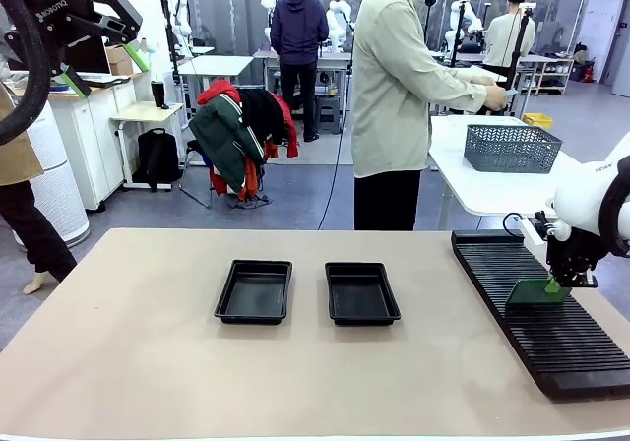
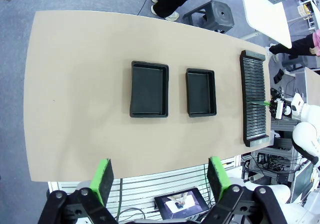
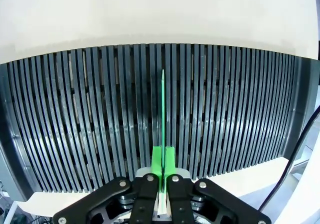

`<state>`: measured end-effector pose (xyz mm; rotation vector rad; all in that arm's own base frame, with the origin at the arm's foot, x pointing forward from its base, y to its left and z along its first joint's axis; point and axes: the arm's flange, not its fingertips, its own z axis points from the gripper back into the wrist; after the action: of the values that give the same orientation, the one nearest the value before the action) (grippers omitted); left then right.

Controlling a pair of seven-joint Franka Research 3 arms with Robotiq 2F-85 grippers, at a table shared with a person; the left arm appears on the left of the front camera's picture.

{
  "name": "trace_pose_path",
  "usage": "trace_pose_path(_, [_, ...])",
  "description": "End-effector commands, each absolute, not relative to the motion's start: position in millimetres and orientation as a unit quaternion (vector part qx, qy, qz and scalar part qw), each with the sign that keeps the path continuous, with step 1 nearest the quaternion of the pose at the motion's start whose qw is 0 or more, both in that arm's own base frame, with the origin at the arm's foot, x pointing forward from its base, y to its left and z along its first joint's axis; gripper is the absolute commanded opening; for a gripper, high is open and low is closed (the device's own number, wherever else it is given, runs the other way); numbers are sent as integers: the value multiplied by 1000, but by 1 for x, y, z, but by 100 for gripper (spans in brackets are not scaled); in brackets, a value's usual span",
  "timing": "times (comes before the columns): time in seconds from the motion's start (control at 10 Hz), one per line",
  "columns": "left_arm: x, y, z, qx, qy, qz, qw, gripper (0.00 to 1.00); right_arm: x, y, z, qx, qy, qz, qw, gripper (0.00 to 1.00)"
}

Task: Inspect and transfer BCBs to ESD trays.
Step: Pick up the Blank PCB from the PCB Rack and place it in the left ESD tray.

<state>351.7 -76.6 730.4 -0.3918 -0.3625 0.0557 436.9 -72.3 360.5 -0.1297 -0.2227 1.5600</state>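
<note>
1. Right gripper (image 3: 162, 158) pinches a BCB (image 3: 163, 109) by one edge, and the board stands edge-on over the slotted rack (image 3: 90, 124).
2. Left gripper (image 2: 160, 176) hangs spread wide.
3. ESD trays (image 1: 255, 290) sit mid-table with bare tabletop (image 1: 118, 343) all around.

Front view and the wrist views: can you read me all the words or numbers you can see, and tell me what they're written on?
"ROBOTIQ": white letters on the black body of the left gripper, read in the front view.
Small dark letters on the right arm's white casing: too small to read.
Tablet screen in the left wrist view: too small and blurred to read.
</note>
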Motion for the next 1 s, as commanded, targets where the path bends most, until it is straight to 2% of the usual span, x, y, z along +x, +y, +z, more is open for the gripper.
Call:
trace_pose_path(0.0, [352,-77,730,-196,-179,28,964,100,432,-70,382,-59,-100,703,702,2])
trace_pose_path(0.3, [352,-77,730,-196,-179,28,964,100,429,-67,443,-68,-86,708,698,2])
trace_pose_path(0.9, [352,-77,730,-196,-179,28,964,100,409,-68,613,-67,-61,711,697,2])
